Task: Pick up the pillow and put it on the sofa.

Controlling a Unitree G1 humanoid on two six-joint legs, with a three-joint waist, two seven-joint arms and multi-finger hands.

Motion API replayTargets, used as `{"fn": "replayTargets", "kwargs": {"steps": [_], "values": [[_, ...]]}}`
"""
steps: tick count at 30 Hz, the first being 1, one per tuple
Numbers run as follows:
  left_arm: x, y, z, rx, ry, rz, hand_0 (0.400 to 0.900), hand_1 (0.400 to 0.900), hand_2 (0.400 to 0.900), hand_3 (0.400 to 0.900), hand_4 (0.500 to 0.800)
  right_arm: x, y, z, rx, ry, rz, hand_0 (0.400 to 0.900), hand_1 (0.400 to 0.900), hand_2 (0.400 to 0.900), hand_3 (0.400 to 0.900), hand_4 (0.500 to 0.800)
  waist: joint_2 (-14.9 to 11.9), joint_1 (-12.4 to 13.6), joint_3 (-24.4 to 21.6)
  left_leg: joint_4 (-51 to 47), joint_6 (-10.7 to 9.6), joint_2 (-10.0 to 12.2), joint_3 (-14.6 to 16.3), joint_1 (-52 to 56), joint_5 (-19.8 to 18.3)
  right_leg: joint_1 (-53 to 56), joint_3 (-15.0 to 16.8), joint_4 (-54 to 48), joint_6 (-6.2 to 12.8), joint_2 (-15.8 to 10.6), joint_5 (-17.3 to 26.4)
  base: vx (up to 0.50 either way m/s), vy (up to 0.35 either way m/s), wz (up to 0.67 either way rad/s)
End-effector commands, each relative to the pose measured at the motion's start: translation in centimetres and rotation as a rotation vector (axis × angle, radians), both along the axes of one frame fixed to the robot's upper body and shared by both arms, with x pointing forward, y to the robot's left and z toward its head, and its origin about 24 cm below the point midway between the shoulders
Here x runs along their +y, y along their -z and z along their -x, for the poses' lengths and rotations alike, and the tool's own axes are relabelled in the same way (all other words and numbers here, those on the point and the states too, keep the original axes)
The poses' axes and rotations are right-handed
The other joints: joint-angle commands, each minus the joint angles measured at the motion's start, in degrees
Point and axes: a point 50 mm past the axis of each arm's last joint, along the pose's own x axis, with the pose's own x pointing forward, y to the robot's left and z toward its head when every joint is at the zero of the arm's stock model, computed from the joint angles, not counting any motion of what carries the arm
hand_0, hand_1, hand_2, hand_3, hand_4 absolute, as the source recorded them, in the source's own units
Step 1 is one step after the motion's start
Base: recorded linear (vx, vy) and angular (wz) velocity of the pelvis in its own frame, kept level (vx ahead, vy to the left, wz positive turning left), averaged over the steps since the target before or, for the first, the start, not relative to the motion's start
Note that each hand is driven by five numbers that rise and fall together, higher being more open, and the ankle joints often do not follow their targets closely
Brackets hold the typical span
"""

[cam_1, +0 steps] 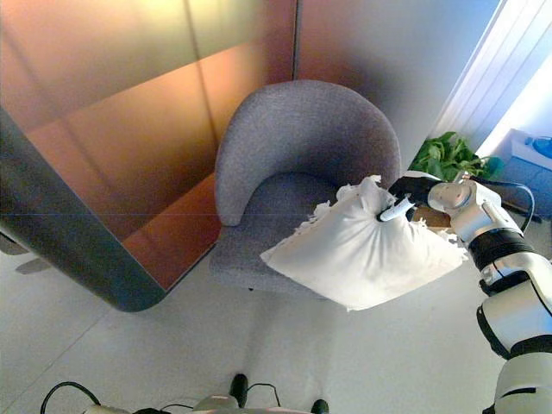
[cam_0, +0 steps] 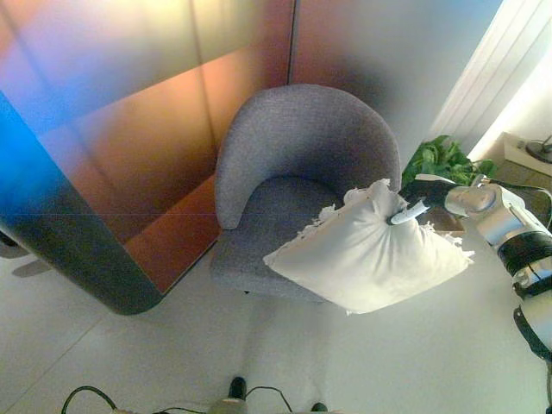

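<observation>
I've got my silver-grey right arm stretched forward, its dark white-tipped right hand (cam_1: 404, 200) pinched tight, left hand out of sight.

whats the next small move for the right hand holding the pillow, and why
Probably carry the pillow a little further left over the seat of the grey armchair before letting go: the right hand pinches its upper edge, and much of it hangs past the seat's front right edge.

Pillow (cam_0: 366, 254): white, plump, fringed edges, right of frame centre. Held in the air, tilted, upper corner bunched where it's pinched, lower edge hanging out past the seat's front right. Sofa (cam_0: 297, 164): grey fabric tub chair with a rounded back, centre of frame, upright on pale floor, seat partly hidden by the pillow.
</observation>
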Motion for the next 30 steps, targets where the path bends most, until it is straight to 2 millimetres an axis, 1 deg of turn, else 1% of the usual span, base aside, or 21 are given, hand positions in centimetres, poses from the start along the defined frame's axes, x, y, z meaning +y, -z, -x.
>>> {"fn": "replayTargets", "kwargs": {"steps": [1,5,10,13,16,17,18,20,26,30], "values": [[-0.2,0.3,3.0,0.181,0.06,0.03,0.9,0.9,0.9,0.9,0.8,1.9,-13.6,-2.2,-0.439,0.023,-0.023,0.4,0.4,0.4,0.4,0.5,-4.3,2.4,-2.1,-0.3,-0.2,-0.5,2.7,3.6,-7.9,0.9,-0.5,0.0,1.8,1.0,-0.7,0.04,-0.002,0.13],[0.1,0.2,3.0,0.181,0.062,0.018,0.9,0.9,0.9,0.9,0.8,1.7,-14.6,-2.1,-0.467,0.062,-0.017,0.4,0.4,0.4,0.4,0.5,-4.5,3.3,-1.1,-0.3,-0.1,-0.3,1.9,2.9,-7.7,0.4,-0.8,0.0,1.84,1.0,-0.7,0.05,0.001,0.11],[0.6,-0.1,2.9,0.182,0.061,0.005,0.9,0.9,0.9,0.9,0.8,1.8,-15.4,-2.0,-0.481,0.07,0.002,0.4,0.4,0.4,0.4,0.5,-4.9,4.2,-0.2,-0.3,0.0,-0.1,1.1,1.6,-7.5,-0.6,-1.0,0.0,1.84,1.0,-0.7,0.02,-0.003,0.08],[0.8,-0.2,2.5,0.172,0.066,0.003,0.9,0.9,0.9,0.9,0.8,1.7,-15.6,-2.0,-0.49,0.079,0.005,0.4,0.4,0.4,0.4,0.5,-5.1,4.6,0.5,-0.3,0.0,0.0,0.7,0.8,-7.4,-1.2,-1.3,0.0,1.81,1.0,-0.7,0.0,-0.003,0.09],[0.8,-0.2,2.1,0.157,0.07,0.002,0.9,0.9,0.9,0.9,0.8,1.2,-16.0,-1.9,-0.512,0.124,0.006,0.4,0.4,0.4,0.4,0.5,-5.1,5.0,1.3,-0.3,0.1,0.0,0.4,0.2,-7.4,-1.7,-1.5,0.0,1.77,1.0,-0.7,-0.01,-0.002,0.1],[0.9,-0.3,1.9,0.151,0.071,0.004,0.9,0.9,0.9,0.9,0.8,0.9,-16.1,-1.8,-0.528,0.153,0.005,0.855,0.855,0.855,0.855,0.773,-5.0,5.1,1.7,-0.3,0.1,0.1,0.3,-0.1,-7.4,-2.0,-1.5,0.0,1.78,1.0,-0.7,-0.02,-0.008,0.1],[0.9,-0.4,1.7,0.149,0.074,0.005,0.9,0.9,0.9,0.9,0.8,0.6,-16.0,-1.8,-0.528,0.168,-0.005,0.9,0.9,0.9,0.9,0.8,-4.9,5.2,1.9,-0.3,0.1,0.1,0.2,-0.2,-7.4,-2.1,-1.5,0.0,1.78,1.0,-0.6,-0.02,-0.012,0.1],[1.1,-0.4,1.7,0.142,0.079,0.003,0.9,0.9,0.9,0.9,0.8,0.2,-16.0,-1.7,-0.533,0.177,-0.003,0.9,0.9,0.9,0.9,0.8,-4.9,5.4,2.3,-0.3,0.2,0.1,-0.2,-0.6,-7.4,-2.4,-1.6,0.0,1.9,0.9,-0.6,-0.04,-0.018,0.07],[1.5,-0.6,1.4,0.119,0.096,0.015,0.9,0.9,0.9,0.9,0.8,-0.2,-16.4,-1.5,-0.548,0.195,0.012,0.9,0.9,0.9,0.9,0.8,-4.8,5.5,2.9,-0.3,0.1,0.2,-0.1,-1.1,-7.4,-3.1,-1.7,0.0,2.02,0.9,-0.5,-0.04,-0.012,-0.01],[1.3,-0.5,1.5,0.115,0.101,0.024,0.9,0.9,0.9,0.9,0.8,-0.9,-16.4,-1.3,-0.548,0.22,0.016,0.9,0.9,0.9,0.9,0.8,-4.7,5.2,2.9,-0.3,0.1,0.2,0.3,-1.1,-7.6,-3.3,-1.5,0.0,2.04,0.8,-0.6,-0.03,0.002,-0.06]]}}
